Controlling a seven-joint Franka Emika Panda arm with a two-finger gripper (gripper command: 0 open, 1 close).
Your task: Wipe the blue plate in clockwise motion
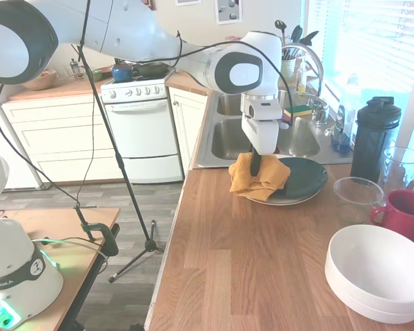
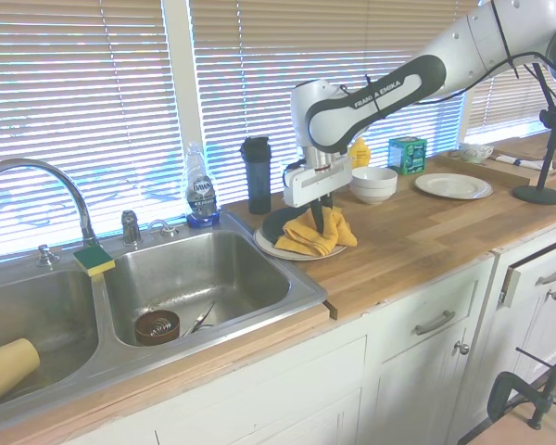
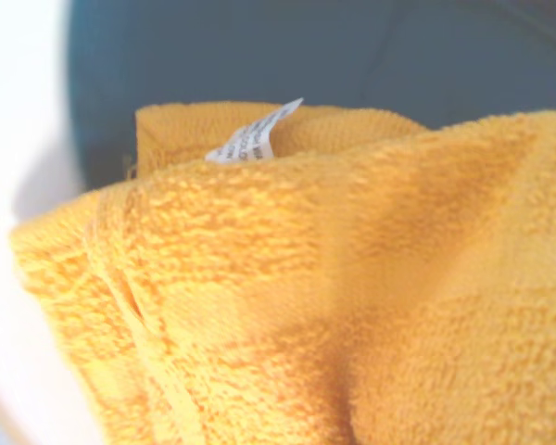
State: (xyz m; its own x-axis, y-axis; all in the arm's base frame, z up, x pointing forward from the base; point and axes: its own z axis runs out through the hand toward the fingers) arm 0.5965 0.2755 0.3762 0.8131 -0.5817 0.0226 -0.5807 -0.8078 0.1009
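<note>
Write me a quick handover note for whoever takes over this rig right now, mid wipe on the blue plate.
Gripper: shut on the yellow towel, pressing it down.
Blue plate: stacked on the white plate beside the sink.
Done: the towel sits at the plate's edge nearest the counter front, overhanging the rim; the rest of the plate is uncovered.
Left: continue the clockwise wipe, then lift off.

Wooden countertop [image 1: 248, 262], white plate [image 1: 262, 199], stacked white bowls [image 1: 376, 272], red mug [image 1: 407, 212], black shaker bottle [image 1: 374, 138]
</note>
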